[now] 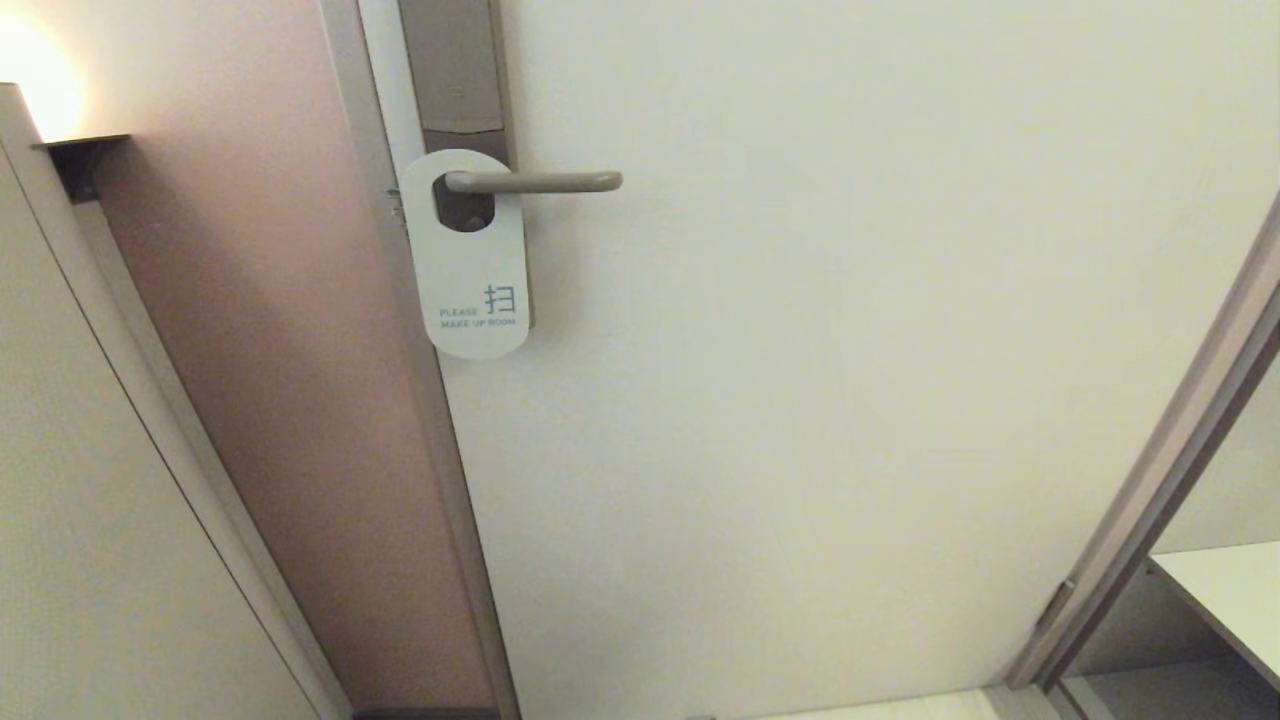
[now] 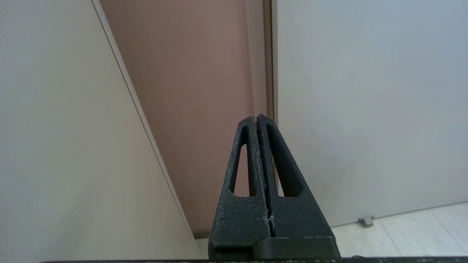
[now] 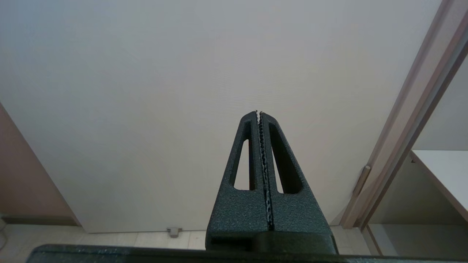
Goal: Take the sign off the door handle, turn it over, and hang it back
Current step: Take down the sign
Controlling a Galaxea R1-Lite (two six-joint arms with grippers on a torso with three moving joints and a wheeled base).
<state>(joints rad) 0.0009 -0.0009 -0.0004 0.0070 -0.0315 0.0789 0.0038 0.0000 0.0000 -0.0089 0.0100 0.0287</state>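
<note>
The sign [image 1: 470,280] hangs by its oval hole on the door handle [image 1: 535,182], white side out with "PLEASE MAKE UP ROOM" in blue print. The handle is a slim bronze lever on a tall narrow backplate [image 1: 455,65] near the door's left edge. Neither arm appears in the head view. My left gripper [image 2: 256,117] is shut and empty, low down, pointing at the door's left edge and the pink wall. My right gripper [image 3: 258,112] is also shut and empty, facing the bare lower door. Sign and handle are out of both wrist views.
A pink wall [image 1: 290,380] and a pale panel [image 1: 90,500] flank the door [image 1: 850,400] on the left, with a lit wall lamp [image 1: 40,90] above. The door frame [image 1: 1160,470] and a white shelf [image 1: 1225,590] stand at right. A floor door stop [image 3: 174,231] sits at the door's foot.
</note>
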